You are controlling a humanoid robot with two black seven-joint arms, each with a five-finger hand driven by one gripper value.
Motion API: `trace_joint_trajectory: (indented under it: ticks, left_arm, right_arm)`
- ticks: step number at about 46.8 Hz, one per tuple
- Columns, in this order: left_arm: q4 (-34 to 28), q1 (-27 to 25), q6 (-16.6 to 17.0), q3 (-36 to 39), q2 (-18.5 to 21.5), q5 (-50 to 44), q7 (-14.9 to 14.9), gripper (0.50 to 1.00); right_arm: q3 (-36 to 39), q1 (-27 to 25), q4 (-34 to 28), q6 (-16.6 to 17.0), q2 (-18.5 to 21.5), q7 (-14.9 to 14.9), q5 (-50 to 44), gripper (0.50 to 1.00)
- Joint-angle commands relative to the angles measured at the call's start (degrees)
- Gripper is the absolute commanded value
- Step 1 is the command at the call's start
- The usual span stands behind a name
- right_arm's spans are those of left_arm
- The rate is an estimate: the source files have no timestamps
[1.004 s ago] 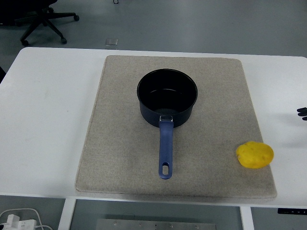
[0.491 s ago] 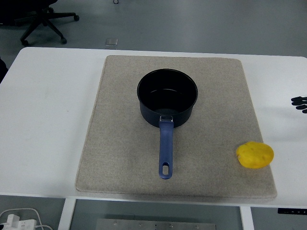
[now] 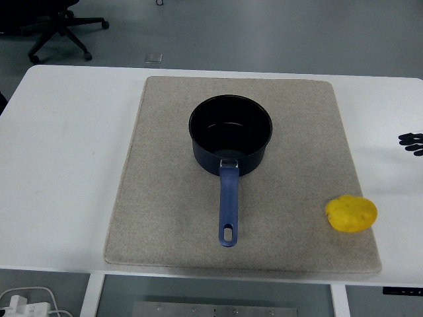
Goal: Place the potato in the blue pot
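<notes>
A yellow potato lies on the front right corner of the beige mat. The blue pot stands empty at the mat's middle, its handle pointing toward the near edge. Only the black fingertips of my right hand show at the right edge of the picture, above the white table, up and to the right of the potato and apart from it. Whether that hand is open or shut is not visible. My left hand is not in sight.
The white table shows bare on both sides of the mat. An office chair stands on the floor beyond the far left corner. White cables lie below the table's near left edge.
The right hand's fingertips have come a little further in from the right edge and moved upward in the picture. Pot and potato have not moved.
</notes>
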Motion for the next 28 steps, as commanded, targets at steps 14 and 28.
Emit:
trace_joint_trajectory:
  ticks: [14, 28]
  left_arm:
    - [0.0, 0.0, 0.0, 0.0, 0.0, 0.0, 0.0, 0.996]
    - [0.0, 0.0, 0.0, 0.0, 0.0, 0.0, 0.1, 0.996]
  right_arm:
    - [-0.3, -0.3, -0.5, 0.0, 1.0, -1.3, -0.2, 0.932]
    - [-0.8, 0.3, 0.2, -1.0, 3.6, -2.2, -0.4, 0.932]
